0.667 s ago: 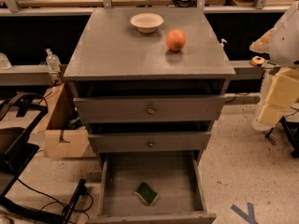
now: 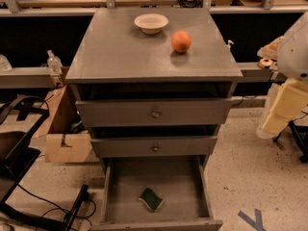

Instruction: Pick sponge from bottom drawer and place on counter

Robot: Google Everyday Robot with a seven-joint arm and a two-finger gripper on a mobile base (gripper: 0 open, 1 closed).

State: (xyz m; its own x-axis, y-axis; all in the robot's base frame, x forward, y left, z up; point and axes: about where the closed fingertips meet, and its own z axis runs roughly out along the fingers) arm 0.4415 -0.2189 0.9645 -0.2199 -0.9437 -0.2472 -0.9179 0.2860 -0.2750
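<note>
Counter (image 2: 120, 52) is sitting wide and flat on top of the cabinet, carrying a white bowl (image 2: 151, 22) near the back edge and an orange (image 2: 181, 41) just right of and in front of it; the front half and left side are staying bare. Bottom drawer (image 2: 205, 192) is standing pulled out, and is holding only the sponge (image 2: 151, 199), lying flat near the front wall, a little left of centre, touching no wall. Two upper drawers (image 2: 154, 112) are sitting slightly out above it, overhanging its rear. Cardboard box (image 2: 65, 138) is crowding the left side; the floor (image 2: 250, 177) to the right is lying open. Gripper (image 2: 287, 107) is hanging at the right edge beside the cabinet, well apart from the sponge, holding nothing visible; cannot tell how far open.
</note>
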